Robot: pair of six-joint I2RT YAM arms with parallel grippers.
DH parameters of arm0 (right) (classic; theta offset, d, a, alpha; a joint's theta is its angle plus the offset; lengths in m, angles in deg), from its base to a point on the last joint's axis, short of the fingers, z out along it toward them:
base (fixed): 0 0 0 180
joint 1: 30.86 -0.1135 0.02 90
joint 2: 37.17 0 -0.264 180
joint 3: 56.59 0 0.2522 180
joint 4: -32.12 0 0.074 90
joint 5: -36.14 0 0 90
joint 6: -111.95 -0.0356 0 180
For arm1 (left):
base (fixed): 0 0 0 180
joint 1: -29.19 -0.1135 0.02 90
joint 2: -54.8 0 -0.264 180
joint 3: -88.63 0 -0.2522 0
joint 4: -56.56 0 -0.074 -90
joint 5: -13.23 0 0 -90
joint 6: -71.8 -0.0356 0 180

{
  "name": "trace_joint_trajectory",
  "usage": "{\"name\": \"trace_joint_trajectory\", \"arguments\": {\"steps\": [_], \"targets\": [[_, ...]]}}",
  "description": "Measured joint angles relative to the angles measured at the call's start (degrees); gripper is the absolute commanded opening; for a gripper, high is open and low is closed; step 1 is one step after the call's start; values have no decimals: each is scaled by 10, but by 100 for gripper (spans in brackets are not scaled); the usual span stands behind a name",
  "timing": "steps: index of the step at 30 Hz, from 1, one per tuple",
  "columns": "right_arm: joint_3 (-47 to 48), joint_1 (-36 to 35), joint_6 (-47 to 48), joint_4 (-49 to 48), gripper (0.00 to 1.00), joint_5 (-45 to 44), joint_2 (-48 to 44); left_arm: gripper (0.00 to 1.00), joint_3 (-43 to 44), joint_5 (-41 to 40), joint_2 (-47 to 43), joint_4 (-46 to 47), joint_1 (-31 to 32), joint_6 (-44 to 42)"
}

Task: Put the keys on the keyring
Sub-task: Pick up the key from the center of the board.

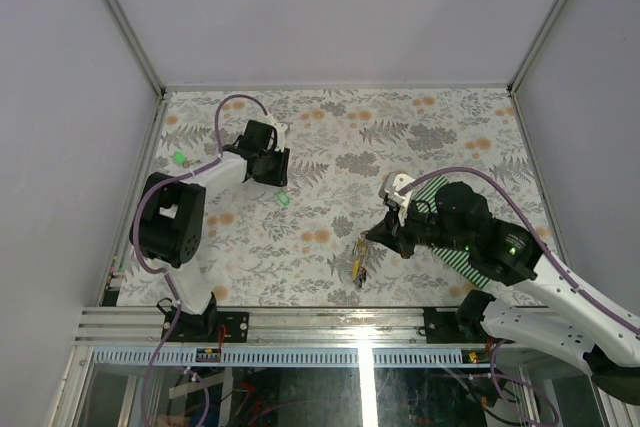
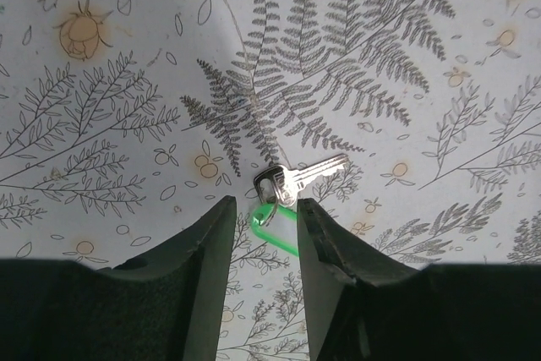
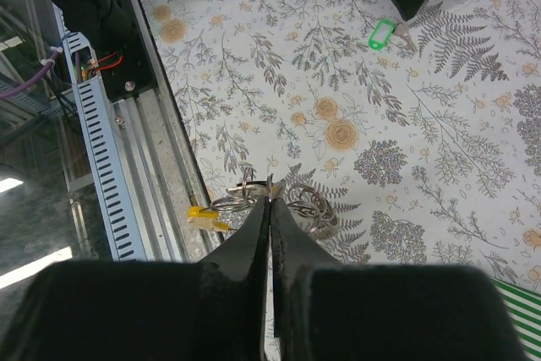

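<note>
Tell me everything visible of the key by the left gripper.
The key is silvery metal, lying flat on the fern-print cloth, blade pointing up-right in the left wrist view. A small metal ring through its head links it to a green plastic tag, which lies between the open fingers of the left gripper. Whether they touch the tag cannot be told; nothing else touches the key.

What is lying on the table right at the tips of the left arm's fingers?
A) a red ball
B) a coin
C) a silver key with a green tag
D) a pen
C: the left wrist view shows a silver key with a green tag at the tips of the open fingers.
</note>
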Motion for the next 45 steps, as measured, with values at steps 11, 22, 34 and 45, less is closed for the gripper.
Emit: {"name": "trace_joint_trajectory", "arguments": {"steps": [11, 22, 34, 45], "targets": [[0, 0, 0, 0, 0, 15, 11, 38, 1, 1, 12, -27, 0, -23], [0, 0, 1, 1, 0, 16, 16, 32, 2, 2, 35, -33, -2, -33], [0, 0, 1, 0, 0, 22, 18, 28, 6, 14, 35, -31, -4, -35], [0, 0, 1, 1, 0, 26, 18, 17, 6, 21, 35, -31, -8, -37]]}}
